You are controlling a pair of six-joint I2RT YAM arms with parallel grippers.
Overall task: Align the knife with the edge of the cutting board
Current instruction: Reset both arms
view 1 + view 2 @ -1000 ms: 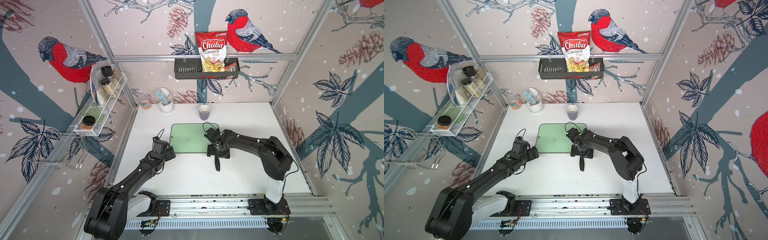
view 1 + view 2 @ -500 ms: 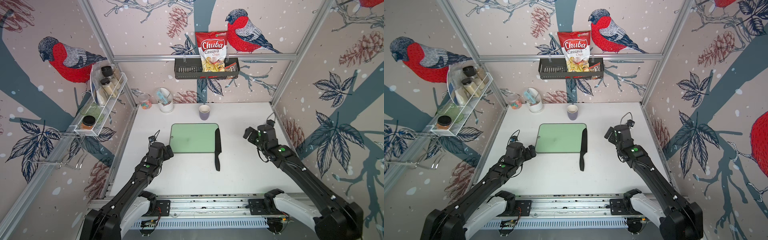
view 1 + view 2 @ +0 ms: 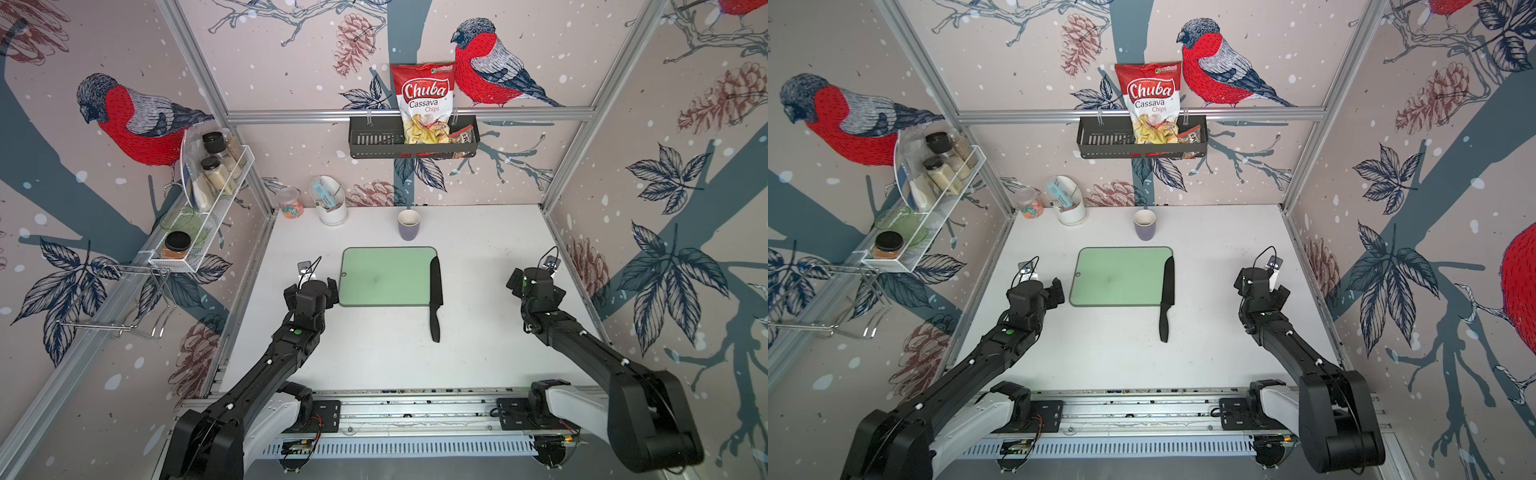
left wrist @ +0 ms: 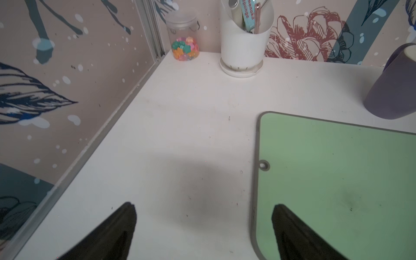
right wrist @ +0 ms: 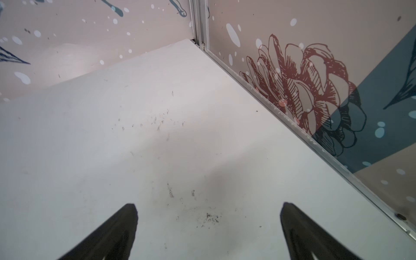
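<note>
The all-black knife (image 3: 435, 299) (image 3: 1166, 300) lies flat with its blade on the pale-green cutting board (image 3: 384, 276) (image 3: 1119, 276), along the board's right short edge. Its tip points to the back and its handle sticks out over the white table toward the front. My left gripper (image 3: 312, 287) (image 4: 203, 206) hovers open at the board's left edge (image 4: 256, 180), by the small hole; one finger is over the green surface. My right gripper (image 3: 535, 283) (image 5: 208, 206) stands open over bare table near the right wall, well away from the knife.
A purple cup (image 3: 409, 224) stands just behind the board. A white utensil holder (image 3: 332, 205) and a candy jar (image 3: 291, 203) sit in the back left corner. A black basket (image 3: 413, 143) with a chips bag hangs on the back wall, and a wire shelf (image 3: 208, 208) on the left wall.
My right arm has left the knife and swung back to the right side of the table, jaws opening wide. The left gripper drew back slightly along the board's left edge. The knife stays put.
</note>
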